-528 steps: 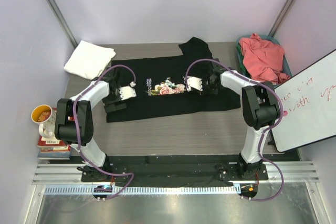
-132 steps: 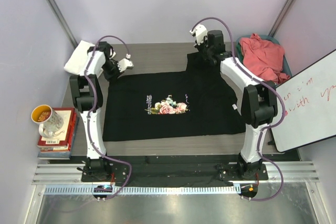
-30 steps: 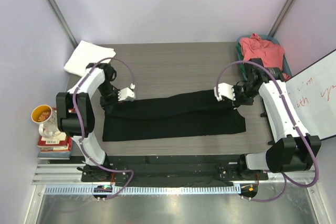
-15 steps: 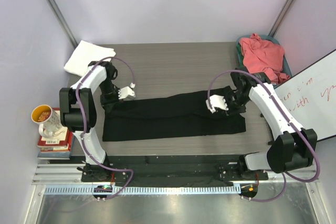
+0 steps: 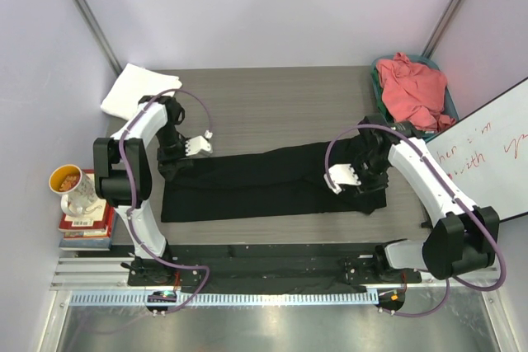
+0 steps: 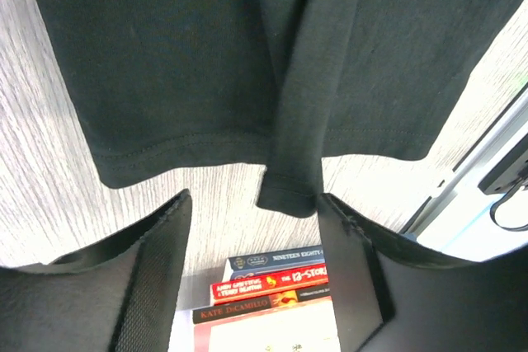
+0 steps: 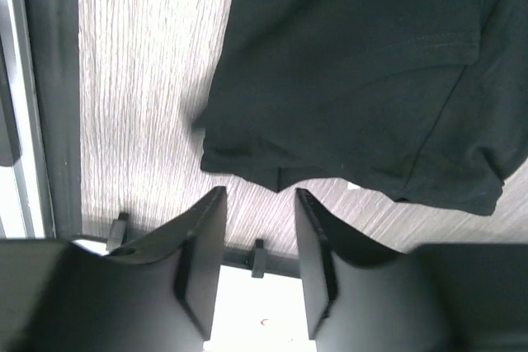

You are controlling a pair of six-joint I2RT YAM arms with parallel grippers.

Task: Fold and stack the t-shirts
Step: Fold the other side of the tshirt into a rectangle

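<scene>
The black t-shirt (image 5: 264,183) lies folded into a long band across the table, print hidden. My left gripper (image 5: 168,162) is open over its left end. In the left wrist view the open gripper (image 6: 254,200) is empty, with the shirt's hem (image 6: 190,150) and a folded strip (image 6: 290,187) just ahead of the fingers. My right gripper (image 5: 368,190) is open over the right end. In the right wrist view the gripper (image 7: 260,194) is empty just before the shirt's edge (image 7: 247,162). The white t-shirt (image 5: 140,92) lies folded at the back left. The coral-pink t-shirt (image 5: 412,88) is crumpled in a bin.
A teal bin (image 5: 452,106) stands at the back right. A whiteboard (image 5: 487,162) leans at the right edge. A mug (image 5: 70,183) sits on stacked books (image 5: 82,227) at the left; the books also show in the left wrist view (image 6: 276,282).
My right gripper has moved toward the near edge over the shirt's right end, and the cloth's upper layer came down with it. My left gripper has hardly moved.
</scene>
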